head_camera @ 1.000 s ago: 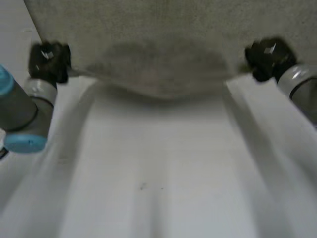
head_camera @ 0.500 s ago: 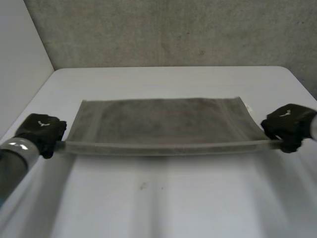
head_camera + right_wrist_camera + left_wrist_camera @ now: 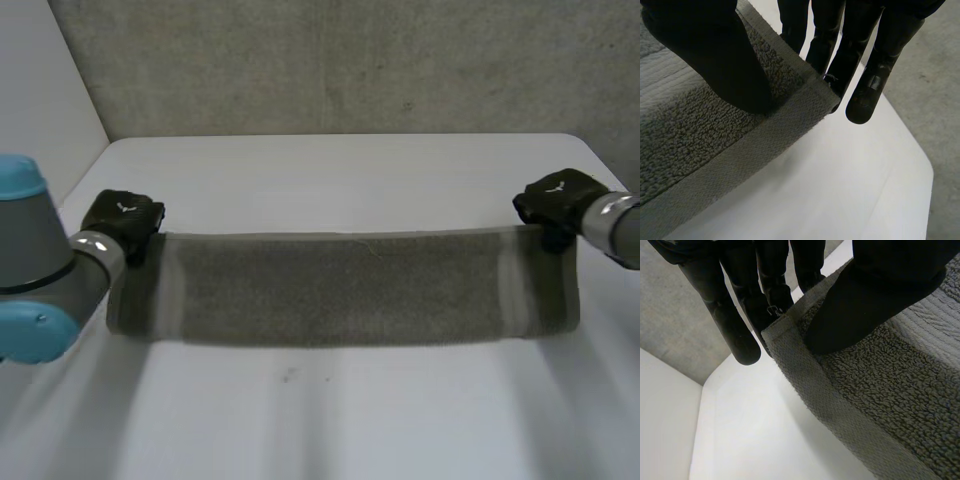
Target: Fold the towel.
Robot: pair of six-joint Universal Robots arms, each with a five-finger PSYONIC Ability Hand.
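- Towel – grey terry, spread as one long band across the middle of the white table and reaching from one hand to the other. A paler woven stripe crosses it near each end.
- Left arm – grey joint with a light-blue cap, at the table's left side.
- Left hand – at the towel's far left corner. In the left wrist view the thumb lies on top of the cloth and the fingers run straight beneath the hem, so the corner is pinched between them.
- Near edge – runs along the table between the arms; whether it lies flat along its whole length cannot be told.
- Right hand – at the far right corner. In the right wrist view the thumb presses down on the pile just inside the hem and the fingers pass under the corner: again a pinch on the cloth.
- Right arm – grey, coming in over the table's right edge.
- Wall – rough grey, behind the table's far edge.
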